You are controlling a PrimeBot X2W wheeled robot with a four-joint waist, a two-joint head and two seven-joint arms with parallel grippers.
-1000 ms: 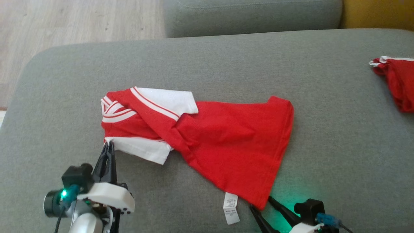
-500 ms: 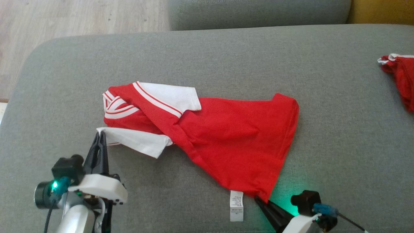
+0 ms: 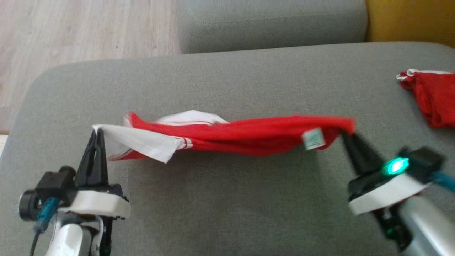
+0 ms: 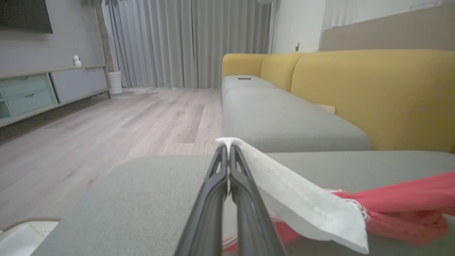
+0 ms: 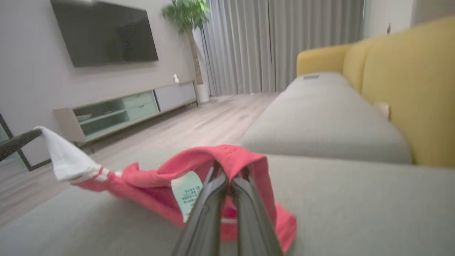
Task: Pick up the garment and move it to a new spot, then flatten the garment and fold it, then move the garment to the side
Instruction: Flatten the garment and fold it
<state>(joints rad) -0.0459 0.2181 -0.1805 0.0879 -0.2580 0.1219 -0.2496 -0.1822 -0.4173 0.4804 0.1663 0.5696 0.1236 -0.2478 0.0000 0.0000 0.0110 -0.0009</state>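
Note:
The garment (image 3: 249,133) is a red shirt with white sleeves and striped trim. It hangs stretched between both grippers above the grey couch seat (image 3: 227,202), sagging in the middle. My left gripper (image 3: 96,132) is shut on the tip of a white sleeve (image 4: 284,185). On the right, my right gripper (image 3: 344,134) is shut on the red hem corner (image 5: 231,160), with the white care label (image 5: 186,193) dangling beside its fingers. In the right wrist view the left gripper's fingers (image 5: 17,142) hold the white sleeve at the far left.
A second red garment (image 3: 433,96) lies at the seat's right edge. Another grey cushion (image 3: 270,25) sits behind, with a yellow backrest (image 3: 408,21) at the top right. Wooden floor (image 3: 71,35) runs past the seat's rounded left end.
The right gripper shut on the hem corner and rose up and to the right. Both grippers lifted the shirt off the seat, pulling it into a taut band. The camera shifted.

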